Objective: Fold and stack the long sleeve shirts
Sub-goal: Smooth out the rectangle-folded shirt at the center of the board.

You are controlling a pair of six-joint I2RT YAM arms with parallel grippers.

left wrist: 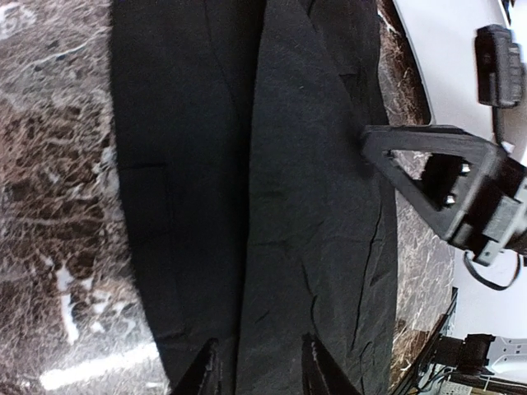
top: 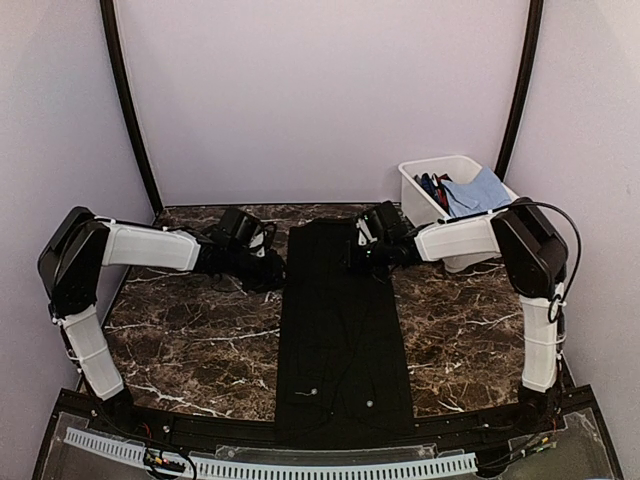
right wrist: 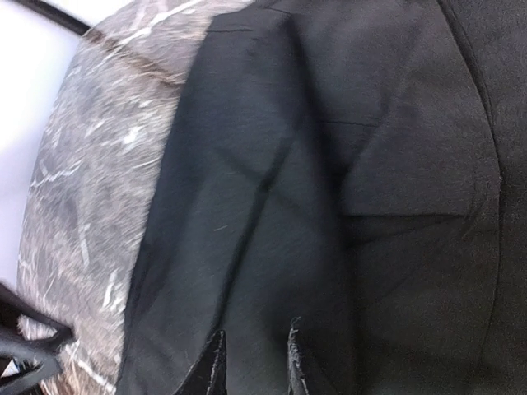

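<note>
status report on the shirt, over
Left gripper open, right gripper part shut, both at the far end. Black shirt lies flat in a long strip. Nothing blocking; white bin far right.

Top camera: fixed high above and behind the arm bases and facing the back wall, it took in the whole table (top: 180,340), the shirt (top: 340,330), the left gripper (top: 272,270) and the right gripper (top: 358,255) from afar. Left wrist camera: close over the shirt and looking steeply down, it caught the right gripper at its right edge; right wrist camera: equally close, it caught marble and a corner of the left gripper at its left. All three shared the shirt's far part.
</note>
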